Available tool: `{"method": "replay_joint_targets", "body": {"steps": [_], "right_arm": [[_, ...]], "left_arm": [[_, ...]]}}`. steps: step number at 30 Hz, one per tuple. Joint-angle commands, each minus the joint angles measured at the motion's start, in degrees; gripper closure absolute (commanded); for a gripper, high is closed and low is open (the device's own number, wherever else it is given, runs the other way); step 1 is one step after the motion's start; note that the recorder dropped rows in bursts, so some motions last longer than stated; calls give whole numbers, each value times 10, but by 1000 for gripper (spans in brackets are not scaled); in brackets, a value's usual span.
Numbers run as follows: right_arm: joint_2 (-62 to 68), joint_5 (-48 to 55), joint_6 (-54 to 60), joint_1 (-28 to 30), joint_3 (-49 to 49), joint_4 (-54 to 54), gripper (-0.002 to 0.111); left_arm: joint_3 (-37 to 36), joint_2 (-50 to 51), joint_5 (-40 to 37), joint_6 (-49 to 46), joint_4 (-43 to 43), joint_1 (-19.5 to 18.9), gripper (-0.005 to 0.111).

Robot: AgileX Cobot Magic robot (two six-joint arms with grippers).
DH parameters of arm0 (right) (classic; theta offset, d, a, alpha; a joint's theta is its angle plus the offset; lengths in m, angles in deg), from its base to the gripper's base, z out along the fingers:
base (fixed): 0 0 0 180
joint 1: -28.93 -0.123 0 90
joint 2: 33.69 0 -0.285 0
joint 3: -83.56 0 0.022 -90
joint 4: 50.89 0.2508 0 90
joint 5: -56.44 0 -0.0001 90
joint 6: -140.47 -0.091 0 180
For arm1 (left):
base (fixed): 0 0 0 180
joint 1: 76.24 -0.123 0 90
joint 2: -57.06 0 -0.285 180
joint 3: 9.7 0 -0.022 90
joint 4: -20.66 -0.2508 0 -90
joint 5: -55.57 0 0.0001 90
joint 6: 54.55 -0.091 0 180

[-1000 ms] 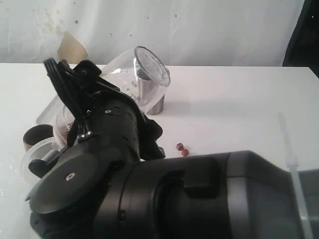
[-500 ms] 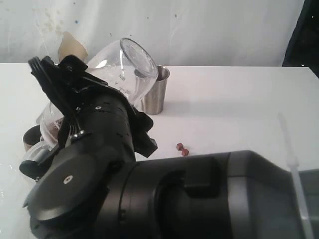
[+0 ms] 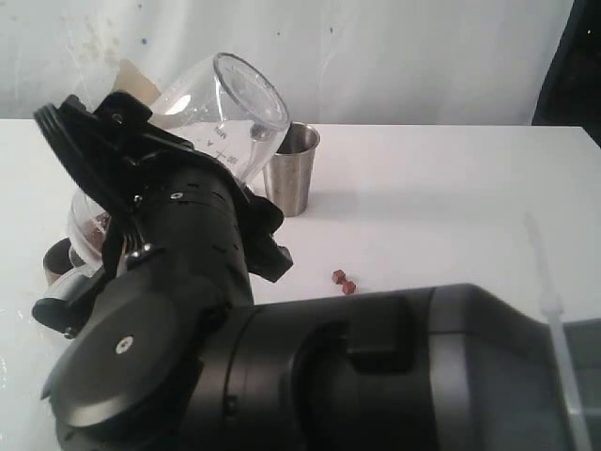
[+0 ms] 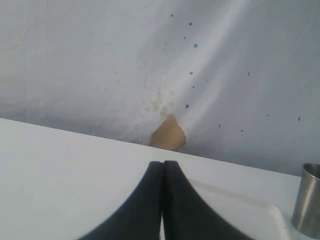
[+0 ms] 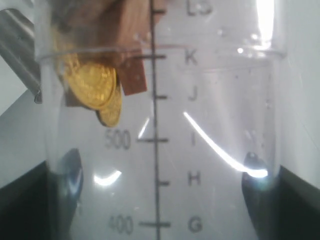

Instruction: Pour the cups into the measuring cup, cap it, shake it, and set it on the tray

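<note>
The measuring cup [image 3: 218, 105], clear with a printed scale, is held tilted in the air, its flat base up and to the right. My right gripper [image 5: 160, 185] is shut on it, dark fingers [image 5: 257, 180] pressed on both sides. Gold coins [image 5: 95, 85] and brown blocks lie inside at its lower end [image 3: 94, 224]. The steel tumbler [image 3: 291, 169] stands upright just behind it. The dark-brown cup [image 3: 56, 258] peeks out at the left, mostly hidden by the arm. My left gripper [image 4: 163, 164] is shut and empty above the table, near the white tray [image 4: 250, 215].
Two small red bits [image 3: 344, 282] lie on the white table right of the arm. The dark arm body [image 3: 282, 376] fills the foreground of the exterior view. A white cloth backdrop with a tan patch [image 4: 168, 134] hangs behind the table.
The right arm has swung the measuring cup up and to the left, raising its base end. The steel tumbler behind it has come fully into view.
</note>
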Motion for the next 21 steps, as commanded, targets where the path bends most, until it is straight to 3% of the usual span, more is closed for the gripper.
{"method": "replay_joint_targets", "body": {"steps": [1, 21], "right_arm": [[-10, 5, 1, 0, -6, -41, 108], [-10, 5, -16, 0, -6, -57, 108]], "left_arm": [[-3, -3, 6, -1, -1, 1, 107], [-3, -3, 6, -1, -1, 1, 107]]}}
